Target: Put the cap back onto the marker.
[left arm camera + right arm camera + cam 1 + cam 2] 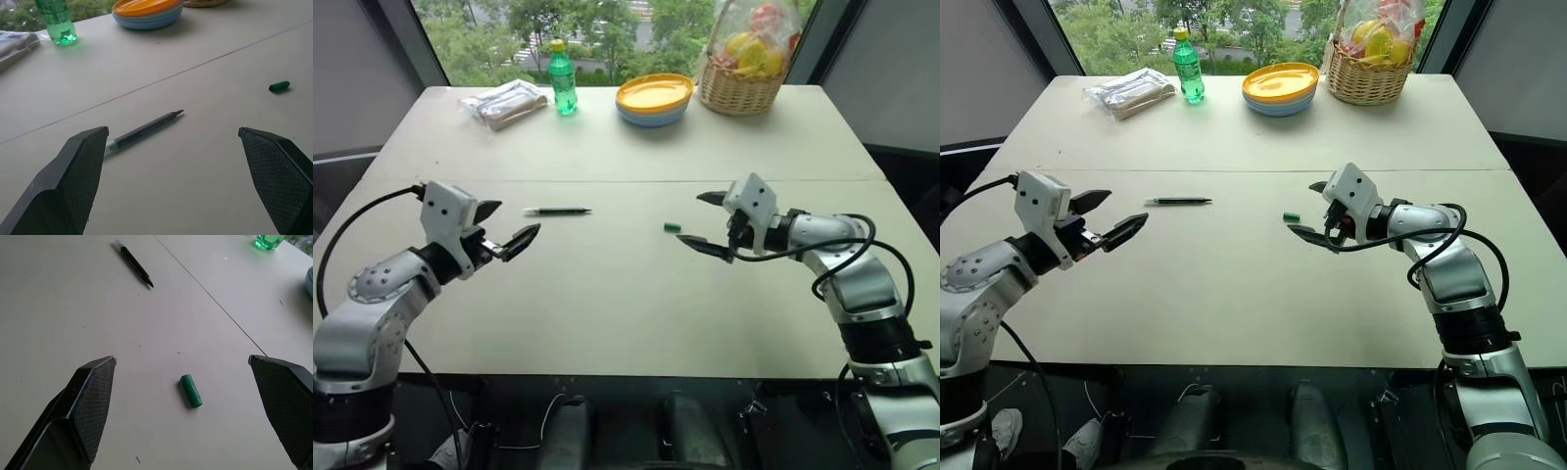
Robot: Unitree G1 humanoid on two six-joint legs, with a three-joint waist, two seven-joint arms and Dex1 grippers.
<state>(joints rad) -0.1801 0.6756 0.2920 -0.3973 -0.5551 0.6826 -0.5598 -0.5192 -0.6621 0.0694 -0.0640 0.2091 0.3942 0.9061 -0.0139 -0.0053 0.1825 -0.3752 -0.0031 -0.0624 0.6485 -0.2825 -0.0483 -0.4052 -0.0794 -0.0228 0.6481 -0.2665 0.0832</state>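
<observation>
Both claws, left claw (504, 226) and right claw (707, 222), are gaping wide, empty. Light, stiff marker (557, 211) is lying flat, inviting a mid-barrel pinch; tiny slippery-looking cap (673, 227) is lying apart.

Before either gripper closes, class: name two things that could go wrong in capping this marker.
1. The cap is tiny, round and lies flat on the table; the open right gripper could nudge it so it rolls off.
2. The marker is thin and flat too; the open left gripper may pinch it askew, so its tip misses the cap.
</observation>
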